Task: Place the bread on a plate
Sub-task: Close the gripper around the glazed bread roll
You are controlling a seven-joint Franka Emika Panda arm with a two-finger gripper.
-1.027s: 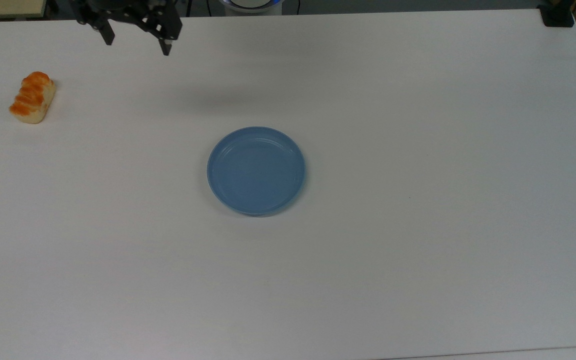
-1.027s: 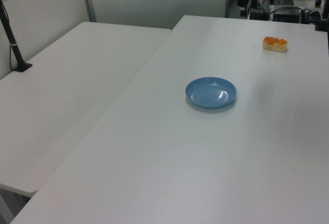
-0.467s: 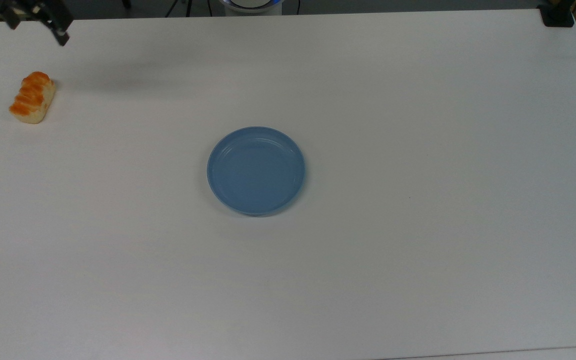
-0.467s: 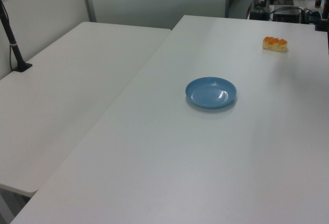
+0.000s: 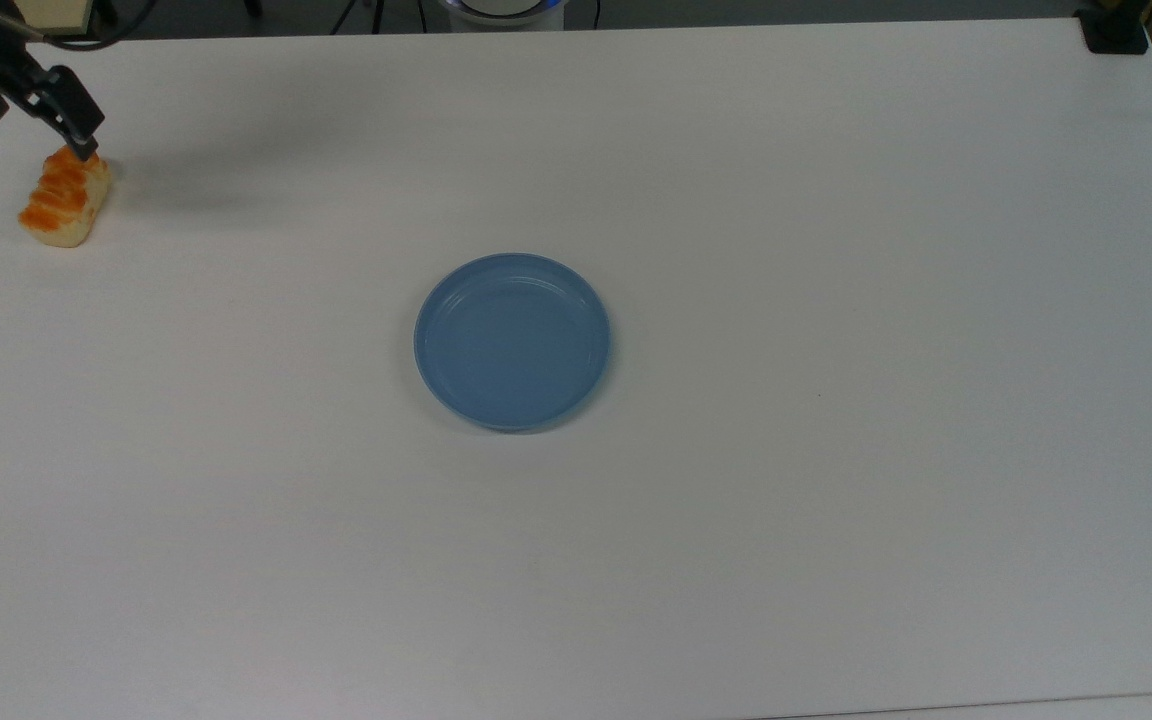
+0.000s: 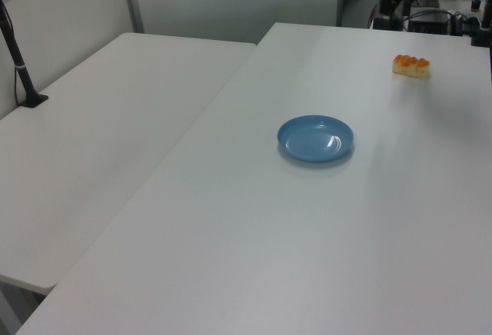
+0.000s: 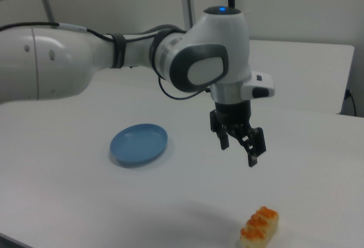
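Although the plate (image 5: 513,342) sat unmoved mid-bench, well apart from the bread (image 5: 65,199) at the top view's left edge, the claw (image 7: 239,144), fingers spread and empty, had swung leftward above the bread; descent pending.

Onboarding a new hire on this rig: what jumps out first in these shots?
The big white robot arm fills the right view, its black two-finger gripper open in the air above the small orange-crusted toy bread loaf. A round light-blue plate sits empty at the middle of the bare white table. The loaf lies far off at the top view's left edge.
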